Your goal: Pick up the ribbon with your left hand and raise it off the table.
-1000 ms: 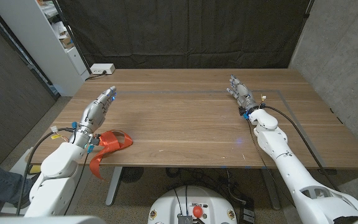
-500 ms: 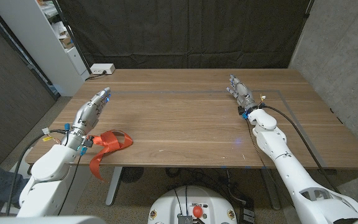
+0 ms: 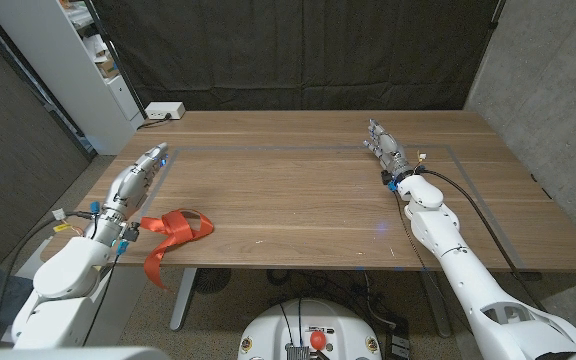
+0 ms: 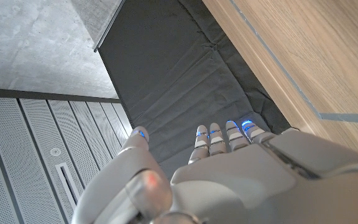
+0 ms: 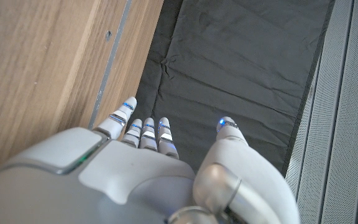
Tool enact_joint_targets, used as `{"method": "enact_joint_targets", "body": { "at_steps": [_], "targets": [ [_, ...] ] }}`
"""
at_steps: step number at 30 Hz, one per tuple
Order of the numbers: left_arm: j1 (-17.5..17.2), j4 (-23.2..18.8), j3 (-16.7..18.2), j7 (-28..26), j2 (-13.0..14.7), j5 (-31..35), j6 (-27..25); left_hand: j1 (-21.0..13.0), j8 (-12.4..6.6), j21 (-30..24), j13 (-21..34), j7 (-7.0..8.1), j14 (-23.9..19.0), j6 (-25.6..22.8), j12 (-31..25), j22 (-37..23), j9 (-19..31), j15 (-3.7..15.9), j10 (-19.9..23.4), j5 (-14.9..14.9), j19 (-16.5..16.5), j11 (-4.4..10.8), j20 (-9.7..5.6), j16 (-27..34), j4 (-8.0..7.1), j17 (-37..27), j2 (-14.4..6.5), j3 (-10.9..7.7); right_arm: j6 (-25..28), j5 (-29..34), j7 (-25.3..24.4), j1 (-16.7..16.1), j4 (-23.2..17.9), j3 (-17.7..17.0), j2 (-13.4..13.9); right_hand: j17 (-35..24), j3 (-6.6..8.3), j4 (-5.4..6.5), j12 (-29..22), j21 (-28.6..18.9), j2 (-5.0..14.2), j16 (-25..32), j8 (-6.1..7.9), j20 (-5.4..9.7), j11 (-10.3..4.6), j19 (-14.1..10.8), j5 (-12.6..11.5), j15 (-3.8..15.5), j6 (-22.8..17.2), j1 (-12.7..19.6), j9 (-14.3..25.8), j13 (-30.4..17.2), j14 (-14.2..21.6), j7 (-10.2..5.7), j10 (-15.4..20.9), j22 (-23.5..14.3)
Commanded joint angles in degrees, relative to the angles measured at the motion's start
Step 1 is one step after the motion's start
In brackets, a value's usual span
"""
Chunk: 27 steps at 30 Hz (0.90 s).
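The left hand (image 3: 136, 182) has its fingers (image 4: 219, 135) straight and released, holding nothing; over the last second it has slid back toward the bench (image 3: 308, 190) edge, away from the middle. The red ribbon (image 3: 173, 232) lies just beside its wrist, one end hanging over that edge, untouched. The right hand (image 3: 386, 148), also released, waits well apart from the ribbon. Nothing blocks the reach.
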<state>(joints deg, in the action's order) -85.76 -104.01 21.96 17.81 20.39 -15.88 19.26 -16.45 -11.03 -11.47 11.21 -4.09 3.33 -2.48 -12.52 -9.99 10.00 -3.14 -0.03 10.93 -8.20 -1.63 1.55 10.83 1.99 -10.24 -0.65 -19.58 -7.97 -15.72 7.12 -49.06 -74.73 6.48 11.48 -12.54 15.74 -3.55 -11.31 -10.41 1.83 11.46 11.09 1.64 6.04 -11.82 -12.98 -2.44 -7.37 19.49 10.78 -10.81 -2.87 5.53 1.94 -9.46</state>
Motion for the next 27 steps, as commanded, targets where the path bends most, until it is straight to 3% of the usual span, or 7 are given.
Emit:
{"method": "enact_joint_targets", "body": {
  "at_steps": [1,27],
  "targets": [
    [-2.74,-2.25,2.26,-1.07,-0.92,2.13,-0.49,-0.24,-0.16,0.06,0.00,0.02,-0.29,-0.31,-0.18,-0.28,0.26,-0.12,0.20,0.02,-0.32,-0.15,0.35,0.22,0.28,-0.11,-0.54,0.01,-0.02,0.10,0.01,0.31,0.42,0.49,-0.22,0.06,0.07,-0.36,-0.21,-0.56,0.47,0.36,0.22,0.17,0.24,-0.15,-0.36,-0.12,-0.52,-0.08,0.14,-0.28,0.19,-0.07,0.23,-0.30],
    [-5.60,-5.97,3.40,-4.03,-2.16,9.12,-2.42,-0.40,0.02,0.14,-0.01,0.37,-0.32,-0.24,-0.01,-0.28,0.27,0.10,0.11,0.08,-0.45,0.20,0.60,0.11,0.75,-0.10,-0.76,-0.09,-0.02,-0.41,0.48,-0.42,-0.01,-0.04,0.31,0.08,0.03,-0.50,-0.22,-0.56,0.47,0.37,0.20,0.14,0.16,-0.18,-0.38,-0.18,-0.51,-0.10,0.15,-0.29,0.25,-0.09,0.29,-0.29]
  ]
}}
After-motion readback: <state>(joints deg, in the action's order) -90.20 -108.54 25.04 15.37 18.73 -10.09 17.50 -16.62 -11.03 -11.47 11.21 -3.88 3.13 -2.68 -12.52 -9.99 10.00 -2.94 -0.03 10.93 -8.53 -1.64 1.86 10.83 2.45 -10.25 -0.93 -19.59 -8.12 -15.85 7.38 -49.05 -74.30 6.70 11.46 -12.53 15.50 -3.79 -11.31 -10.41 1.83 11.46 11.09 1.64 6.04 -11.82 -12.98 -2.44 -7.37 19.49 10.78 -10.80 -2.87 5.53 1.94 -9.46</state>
